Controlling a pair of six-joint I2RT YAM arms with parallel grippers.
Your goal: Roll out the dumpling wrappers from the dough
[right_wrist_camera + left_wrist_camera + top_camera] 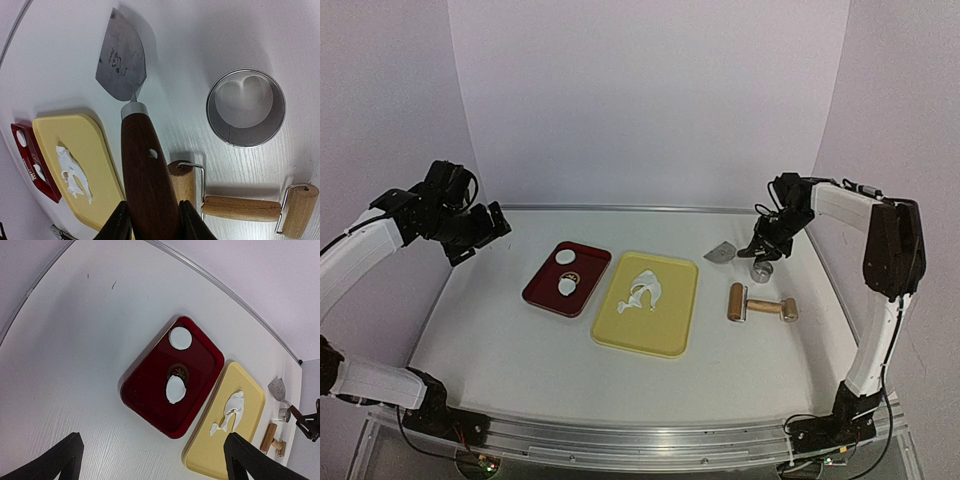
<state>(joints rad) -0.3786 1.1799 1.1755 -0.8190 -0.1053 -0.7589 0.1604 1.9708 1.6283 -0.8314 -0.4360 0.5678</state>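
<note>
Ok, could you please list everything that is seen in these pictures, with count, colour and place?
dumpling wrappers: two, white, in the red tray
dough: one cut-out sheet, white, on the yellow board
red tray: one, dark red, on the table, left of the yellow board
yellow board: one, pale yellow, mid-table
ring cutter: one, shiny metal, right side of the table
roller: one, light wood, beside the ring cutter
spatula: one, metal blade on the table, dark brown handle
table: one, white
left pincer: black, open, empty, above the left side
right pincer: black, closed on the spatula handle
</note>
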